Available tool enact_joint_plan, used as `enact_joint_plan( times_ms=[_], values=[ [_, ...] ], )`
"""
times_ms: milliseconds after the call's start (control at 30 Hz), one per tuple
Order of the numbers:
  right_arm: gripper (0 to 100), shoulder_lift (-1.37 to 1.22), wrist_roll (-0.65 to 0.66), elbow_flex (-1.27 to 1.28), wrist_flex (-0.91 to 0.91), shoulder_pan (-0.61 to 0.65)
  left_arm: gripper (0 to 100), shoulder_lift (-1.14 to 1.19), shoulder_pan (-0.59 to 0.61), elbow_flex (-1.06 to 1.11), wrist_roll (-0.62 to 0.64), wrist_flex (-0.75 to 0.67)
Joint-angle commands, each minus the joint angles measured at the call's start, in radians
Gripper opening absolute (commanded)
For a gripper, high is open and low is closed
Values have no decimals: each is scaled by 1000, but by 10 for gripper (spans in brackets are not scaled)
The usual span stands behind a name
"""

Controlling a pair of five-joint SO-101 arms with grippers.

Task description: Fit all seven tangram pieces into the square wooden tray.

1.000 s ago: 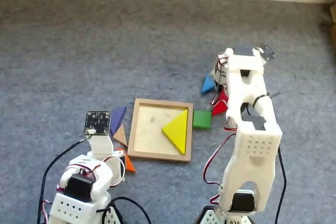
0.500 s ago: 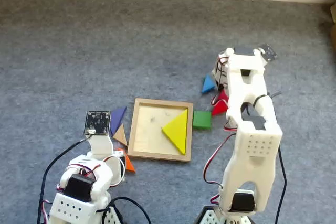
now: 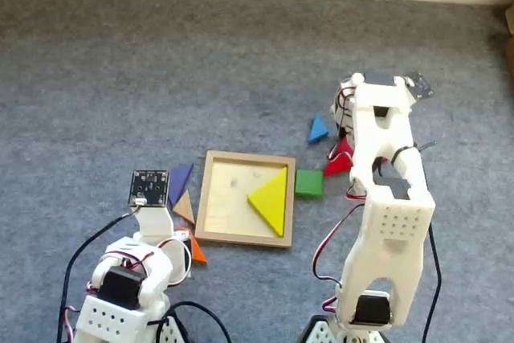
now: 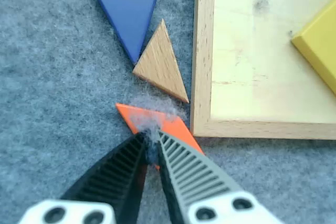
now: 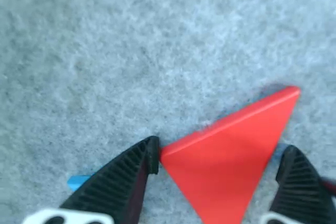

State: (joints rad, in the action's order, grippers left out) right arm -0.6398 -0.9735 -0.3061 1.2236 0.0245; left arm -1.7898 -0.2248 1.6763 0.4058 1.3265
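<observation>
The square wooden tray (image 3: 210, 198) lies mid-table with a yellow triangle (image 3: 271, 198) in its right half. A green square (image 3: 308, 182) touches the tray's right side. Beyond it lie a red triangle (image 3: 337, 160) and a small light blue triangle (image 3: 319, 128). My right gripper (image 5: 220, 158) is open and straddles the red triangle (image 5: 231, 156), one finger on each side. Left of the tray lie a dark blue triangle (image 4: 131, 3), a wooden triangle (image 4: 160, 66) and an orange piece (image 4: 168, 124). My left gripper (image 4: 151, 142) is shut, its tips over the orange piece.
Grey carpet covers the whole surface. The right arm (image 3: 385, 198) stretches along the tray's right side, above the green square's far edge. The left arm (image 3: 132, 275) sits at the near left corner. Open carpet lies beyond the tray.
The right arm's wrist has shifted slightly to the right, and more of the red triangle shows beside it. The left arm and the pieces have stayed put.
</observation>
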Motion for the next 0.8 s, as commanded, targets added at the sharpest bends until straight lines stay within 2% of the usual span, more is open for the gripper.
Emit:
enact_joint_plan(
  times_ms=[0,133,200,300,533,767],
  values=[
    [296,8,-9,-50,15,-21,7,-8,-10,21,-3,2],
    [112,16,-2,-51,27,-22,7,-8,-10,21,-3,2],
    [65,16,-2,-59,81,-22,7,-8,-10,21,-3,2],
    [62,18,-2,-62,150,-19,7,-8,-10,21,-3,2],
    [60,19,0,-102,183,-16,7,-8,-10,21,-3,2],
    [60,12,15,-403,464,1,7,-8,-10,21,-3,2]
  ],
)
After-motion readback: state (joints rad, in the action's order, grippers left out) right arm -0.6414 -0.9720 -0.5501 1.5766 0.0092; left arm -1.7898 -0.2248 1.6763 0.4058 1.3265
